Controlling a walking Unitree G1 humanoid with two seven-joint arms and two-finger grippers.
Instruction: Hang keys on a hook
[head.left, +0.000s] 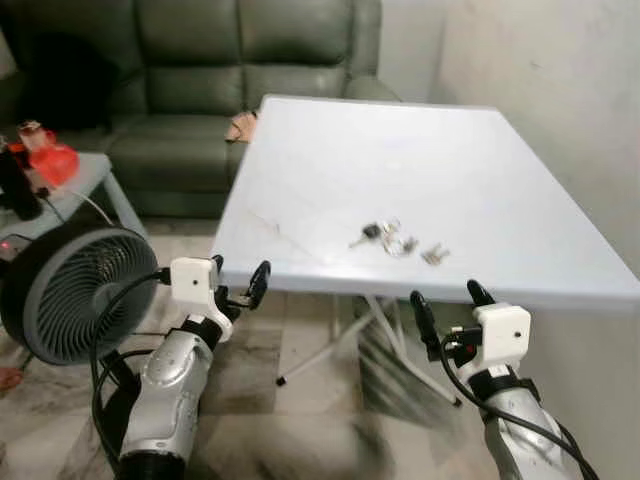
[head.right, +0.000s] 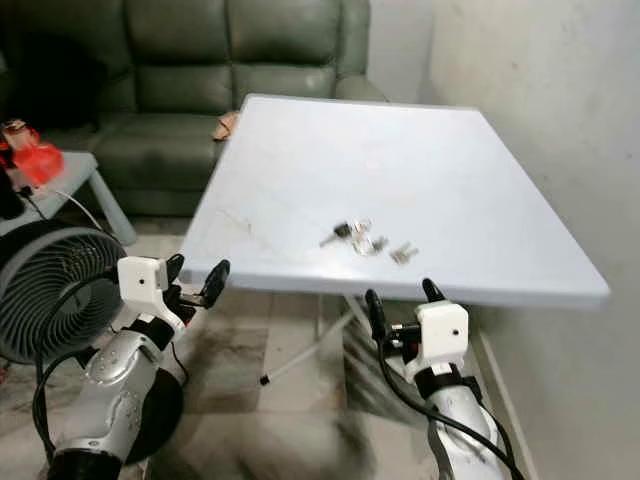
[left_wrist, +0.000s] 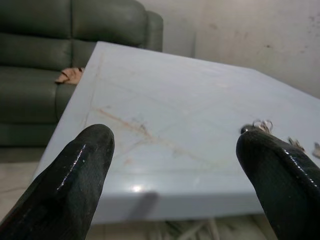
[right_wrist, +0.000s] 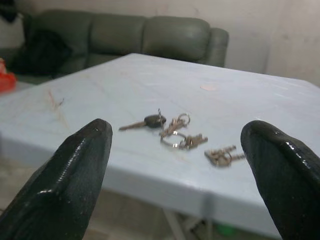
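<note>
Red plastic item (head.left: 48, 160) on a small grey side table (head.left: 95, 180) at far left, with a dark bottle-like object (head.left: 18, 190) beside it. Grey round fan (head.left: 70, 290) on the floor below that table, grille facing forward, black cable trailing from it. Dark green sofa (head.left: 220, 70) along the back wall, a small tan object (head.left: 240, 126) lying on its seat just behind the counter's far left corner. Left pincer (head.left: 238, 283), on a silver arm, held above and just short of the counter's near left edge; fingers (left_wrist: 75, 175) spread wide apart, nothing between them. White folding counter (head.left: 330, 160), centre to right, top faintly marked with a brownish streak near its left side, metal legs visible underneath. Keys (head.left: 385, 236) lying flat on the counter near its front edge, right of centre: one black-headed key, a ring with several metal keys, and a smaller cluster (head.left: 435, 254) just beside it to the right, apart from both pincers. Right pincer (head.left: 448, 308), on the other silver arm, held above and in front of the counter's near edge, roughly in line with the keys; fingers (right_wrist: 75, 175) wide open, holding nothing. Pale plaster wall (head.left: 560, 100) at far right, close beside the counter.
</note>
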